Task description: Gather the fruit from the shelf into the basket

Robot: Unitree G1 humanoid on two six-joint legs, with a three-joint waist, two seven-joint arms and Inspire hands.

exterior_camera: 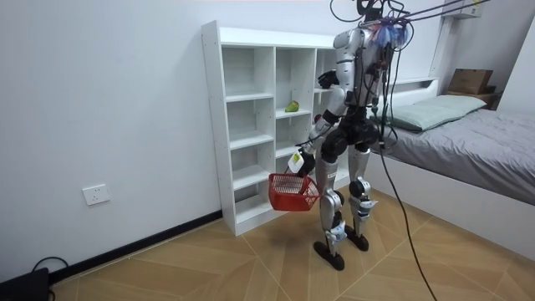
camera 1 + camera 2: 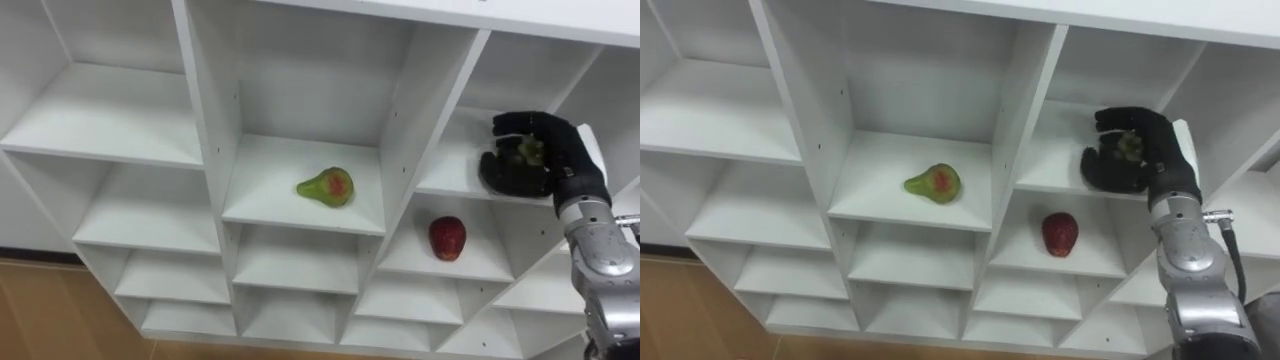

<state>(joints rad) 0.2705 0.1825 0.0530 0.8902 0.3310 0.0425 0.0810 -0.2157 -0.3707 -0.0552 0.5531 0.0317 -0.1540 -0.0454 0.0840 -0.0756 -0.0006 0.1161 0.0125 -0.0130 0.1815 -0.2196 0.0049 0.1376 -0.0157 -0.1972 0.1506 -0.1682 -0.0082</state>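
A small green fruit point(image 2: 528, 150) sits in the curled black fingers of the robot's right hand point(image 2: 557, 152), at the front edge of a shelf in the right-hand column of a white cubby closet point(image 2: 205, 130). One compartment below, a red fruit point(image 2: 447, 238) stands alone on its shelf. In the middle column, a green pear point(image 2: 326, 187) with a red blush lies on its side, well apart from the hand. The room view shows the robot standing upright before the closet, right arm raised to the shelves, a red basket point(image 1: 292, 192) hanging from its lowered left hand point(image 1: 303, 159), a grey bed point(image 1: 468, 142) behind it.
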